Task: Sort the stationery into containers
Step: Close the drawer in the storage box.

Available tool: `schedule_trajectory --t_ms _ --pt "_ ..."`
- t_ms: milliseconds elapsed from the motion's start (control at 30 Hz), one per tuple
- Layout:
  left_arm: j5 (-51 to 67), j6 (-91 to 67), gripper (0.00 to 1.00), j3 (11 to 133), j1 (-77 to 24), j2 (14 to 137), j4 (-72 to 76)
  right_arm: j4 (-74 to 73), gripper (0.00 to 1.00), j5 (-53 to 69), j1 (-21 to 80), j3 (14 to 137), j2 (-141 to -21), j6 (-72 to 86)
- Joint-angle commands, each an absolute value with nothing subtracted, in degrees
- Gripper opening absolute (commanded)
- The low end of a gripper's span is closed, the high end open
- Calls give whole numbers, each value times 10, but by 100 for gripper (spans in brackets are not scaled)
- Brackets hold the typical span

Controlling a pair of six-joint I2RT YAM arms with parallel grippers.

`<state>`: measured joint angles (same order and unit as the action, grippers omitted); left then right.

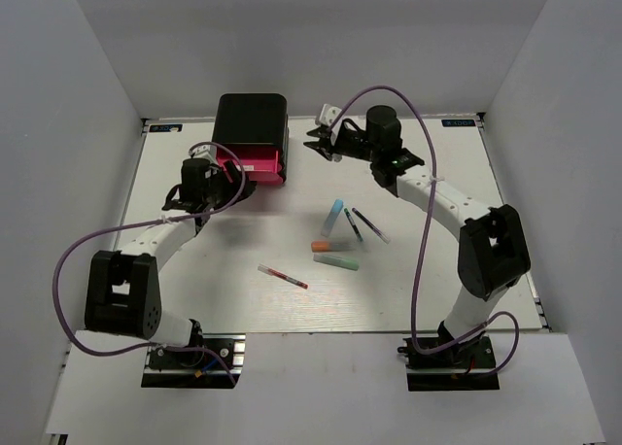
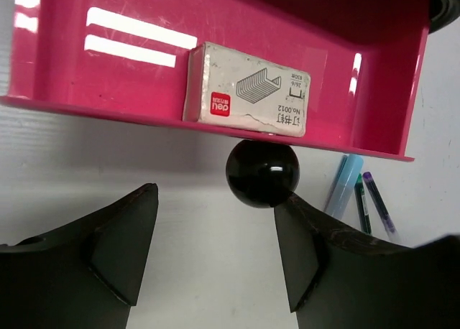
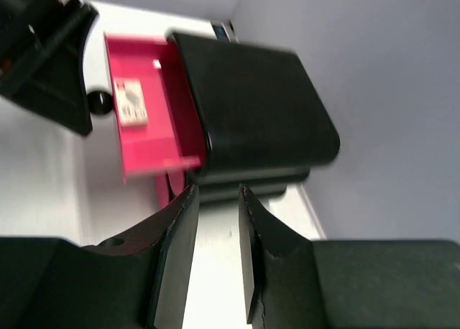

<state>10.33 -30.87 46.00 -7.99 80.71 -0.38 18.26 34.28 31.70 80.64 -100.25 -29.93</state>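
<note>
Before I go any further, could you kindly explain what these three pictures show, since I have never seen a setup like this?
Two robot arms are bolted at the near edge of a white table. One picture looks down from above; each of the other two comes from a camera on an arm's wrist, so the black shapes at the bottom are that arm's own fingers.

The left tool stands open in front of the black knob of a pulled-out pink drawer, which holds a small white staple box. The drawer belongs to a black cabinet.

The right tool has its fingers close together with nothing visible between them, and hangs beside the cabinet.

Highlighters and pens lie loose on the table.
</note>
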Motion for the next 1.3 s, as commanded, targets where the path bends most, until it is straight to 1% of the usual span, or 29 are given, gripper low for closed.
schedule_trajectory --t_ms 0,233,833,1267 --pt "97 -295 75 498 -80 822 15 199 34 338 298 762 -973 -287" --pt "85 -301 75 517 -80 838 38 203 34 337 258 714 -945 -280" --pt "69 -338 75 596 -80 918 74 206 34 341 232 617 -891 -278" --pt "69 -368 75 618 -80 946 96 200 34 342 225 597 -877 -287"
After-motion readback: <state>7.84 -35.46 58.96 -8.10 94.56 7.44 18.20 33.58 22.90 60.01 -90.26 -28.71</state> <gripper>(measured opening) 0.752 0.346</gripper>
